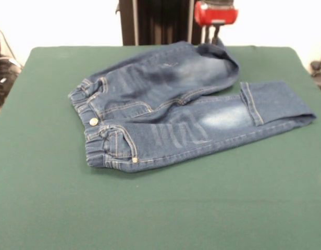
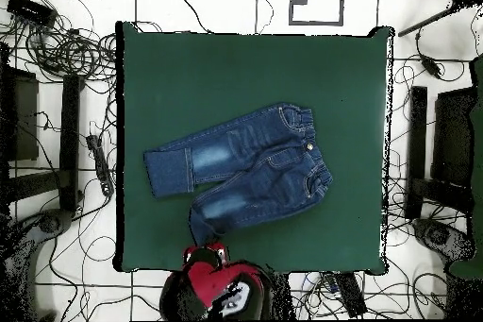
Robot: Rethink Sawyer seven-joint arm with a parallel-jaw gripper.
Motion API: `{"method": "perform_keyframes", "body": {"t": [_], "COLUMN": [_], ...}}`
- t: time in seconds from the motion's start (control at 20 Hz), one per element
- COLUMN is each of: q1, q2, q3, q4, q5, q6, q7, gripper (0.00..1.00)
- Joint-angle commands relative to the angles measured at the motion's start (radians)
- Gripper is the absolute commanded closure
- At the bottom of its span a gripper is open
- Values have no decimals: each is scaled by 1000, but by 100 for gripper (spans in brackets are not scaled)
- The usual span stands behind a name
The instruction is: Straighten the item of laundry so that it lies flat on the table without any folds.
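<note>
The small dark blue jeans [image 1: 165, 109] lie on the green table [image 1: 160, 208], waistband to the left and legs to the right. The near leg's cuff [image 1: 252, 101] is folded back on itself. The far leg's end [image 1: 223, 57] is curled up at the table's far edge. My gripper [image 1: 215, 37] hangs under the red arm head right at that curled end; it holds the cloth. In the overhead view the jeans [image 2: 245, 162] lie at the middle of the table [image 2: 236, 63], and the gripper [image 2: 209, 247] is at the lower leg's end.
The black pedestal [image 1: 155, 21] stands behind the table's far edge. Cables and dark stands [image 2: 71, 129] lie on the floor on both sides of the table. Broad green surface surrounds the jeans on the near side [image 1: 150, 219].
</note>
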Motion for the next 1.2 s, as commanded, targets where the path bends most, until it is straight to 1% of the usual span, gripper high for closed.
{"method": "perform_keyframes", "body": {"t": [0.05, 0.2, 0.3, 0.55, 0.65, 0.9, 0.95, 1.0, 1.1, 1.2], "q1": [39, 85, 120, 182, 209, 377, 410, 410, 380, 384], "q2": [-251, -252, -212, -49, -3, 99, 133, 153, 186, 211], "q3": [75, 51, 27, -29, -61, -267, -308, -317, -303, -311], "q4": [77, 65, 38, -54, -76, -154, -169, -173, -179, -188], "q5": [102, 128, 147, 216, 254, 353, 377, 386, 393, 413], "q6": [250, 276, 269, 210, 195, 212, 210, 197, 154, 135], "q7": [131, 150, 168, 206, 217, 210, 212, 210, 198, 196], "gripper": [100, 100, 100, 100, 100, 100, 100, 100, 100, 100]}}
